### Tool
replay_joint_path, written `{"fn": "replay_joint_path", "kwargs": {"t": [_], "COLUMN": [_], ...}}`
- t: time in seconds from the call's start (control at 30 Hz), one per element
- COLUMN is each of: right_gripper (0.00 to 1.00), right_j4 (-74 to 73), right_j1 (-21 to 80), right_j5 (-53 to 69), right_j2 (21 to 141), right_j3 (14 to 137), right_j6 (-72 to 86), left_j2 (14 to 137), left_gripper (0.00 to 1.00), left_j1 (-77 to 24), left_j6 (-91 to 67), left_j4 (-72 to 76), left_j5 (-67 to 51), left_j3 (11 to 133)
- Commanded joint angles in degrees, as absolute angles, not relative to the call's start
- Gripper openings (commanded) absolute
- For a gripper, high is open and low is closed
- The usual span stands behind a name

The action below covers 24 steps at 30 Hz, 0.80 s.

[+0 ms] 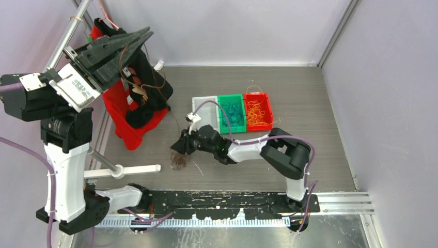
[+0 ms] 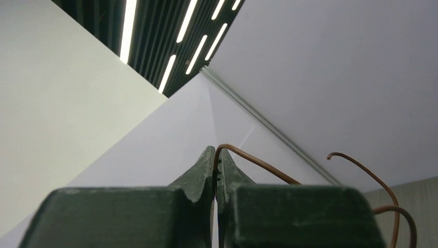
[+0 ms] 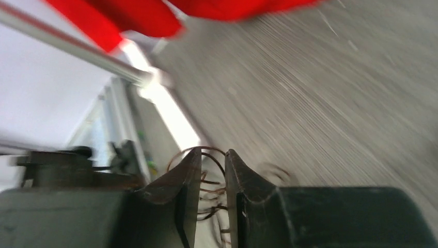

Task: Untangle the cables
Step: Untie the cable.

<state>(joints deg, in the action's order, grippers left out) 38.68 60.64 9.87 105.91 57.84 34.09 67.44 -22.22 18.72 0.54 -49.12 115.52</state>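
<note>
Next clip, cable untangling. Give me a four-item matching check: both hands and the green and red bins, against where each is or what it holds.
Column one:
1. left hand
2. right hand
3. green bin
4. red bin

Column two:
A. contains yellow-orange loops
B. up in the air, shut on a brown strand
C. contains blue loops
D. low over the table, fingers apart around the brown tangle

Pairs: 1-B, 2-D, 3-C, 4-A
</note>
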Motion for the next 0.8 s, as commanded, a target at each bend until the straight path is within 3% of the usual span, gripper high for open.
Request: {"fn": "replay_joint_path", "kwargs": {"t": [0.0, 0.37, 0.63, 0.77], "right_gripper": [0.30, 0.36, 0.56, 0.59], "right_j4": [46.9, 52.1, 52.6, 52.9], "right_j1": [60.8, 61.3, 61.3, 61.6], "right_j5": [-1.6, -7.0, -7.7, -7.8], "right_j2": [108.4, 112.0, 110.2, 110.0], "right_j3": [52.3, 44.8, 42.0, 41.8], "right_j6": [38.3, 43.1, 41.9, 41.4], "left_j2": [69.3, 81.8, 84.7, 84.9], "left_gripper": [0.02, 0.02, 0.00, 0.00], "left_j1": [-22.1, -22.1, -22.1, -22.1], "left_j6": [20.2, 27.4, 31.6, 34.2], "left_j4": [9.1, 15.6, 22.5, 25.7], "left_j5": [-43.6, -37.2, -35.3, -33.2], "left_j3": [121.0, 142.2, 146.0, 145.7]}}
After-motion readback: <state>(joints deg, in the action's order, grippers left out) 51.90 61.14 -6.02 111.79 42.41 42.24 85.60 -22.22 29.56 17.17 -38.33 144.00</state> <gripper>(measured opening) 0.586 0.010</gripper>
